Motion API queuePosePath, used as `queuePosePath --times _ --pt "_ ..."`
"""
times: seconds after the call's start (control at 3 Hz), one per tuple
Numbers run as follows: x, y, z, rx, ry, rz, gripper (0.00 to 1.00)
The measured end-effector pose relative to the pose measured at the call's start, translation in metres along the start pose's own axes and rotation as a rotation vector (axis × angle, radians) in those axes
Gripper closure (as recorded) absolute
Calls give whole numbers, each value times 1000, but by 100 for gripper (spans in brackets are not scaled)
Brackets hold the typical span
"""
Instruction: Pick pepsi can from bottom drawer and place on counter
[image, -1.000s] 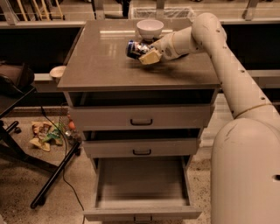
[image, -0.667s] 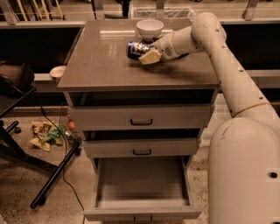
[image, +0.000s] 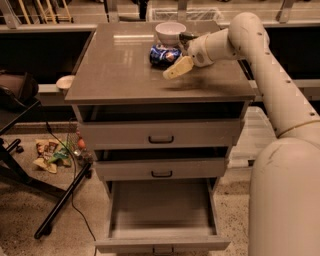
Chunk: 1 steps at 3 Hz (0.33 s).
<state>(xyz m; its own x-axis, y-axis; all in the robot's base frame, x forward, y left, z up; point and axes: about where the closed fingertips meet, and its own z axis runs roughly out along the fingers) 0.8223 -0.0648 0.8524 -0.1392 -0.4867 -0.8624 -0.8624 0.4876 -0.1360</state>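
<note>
The pepsi can lies on its side on the counter, just in front of a white bowl. My gripper reaches in from the right at the can's right end. It is open, with its pale front finger just in front of the can and a little apart from it. The bottom drawer is pulled out and its inside looks bare.
The two upper drawers are shut. A small white dish sits on a ledge left of the cabinet. Snack bags and black stand legs lie on the floor at the left. My arm fills the right side.
The front finger has moved slightly forward, away from the can. The can stays on its side on the counter. The arm has barely moved.
</note>
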Motion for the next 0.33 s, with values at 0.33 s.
queuePosePath --times 0.33 --pt "-4 -1 -47 74 -27 -5 0"
